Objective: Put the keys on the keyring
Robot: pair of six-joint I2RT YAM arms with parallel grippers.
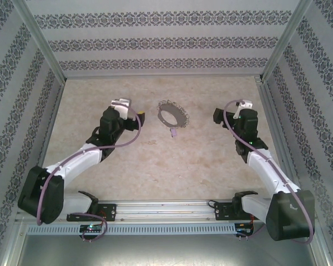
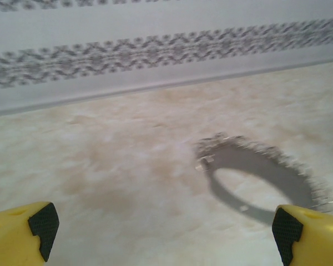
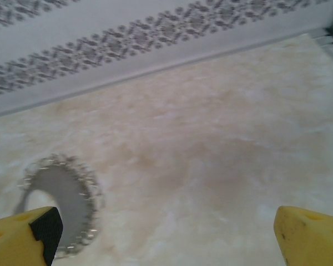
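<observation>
Left jaws spread wide and empty, right jaws likewise, keyring [image 1: 183, 117] between them, key [image 1: 174, 132] just beside it

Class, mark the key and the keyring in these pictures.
key [image 1: 174, 132], top view, on its lilac head.
keyring [image 2: 255, 159], left wrist view, on the far side of its grey band.

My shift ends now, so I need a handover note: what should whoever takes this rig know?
Left gripper: open, empty, left of the keyring.
Right gripper: open, empty, right of it.
Keyring lies flat on the table; the lilac-headed key lies loose just at its near side.
Done: nothing threaded.
To do: pick up key and ring, put key on ring.
</observation>
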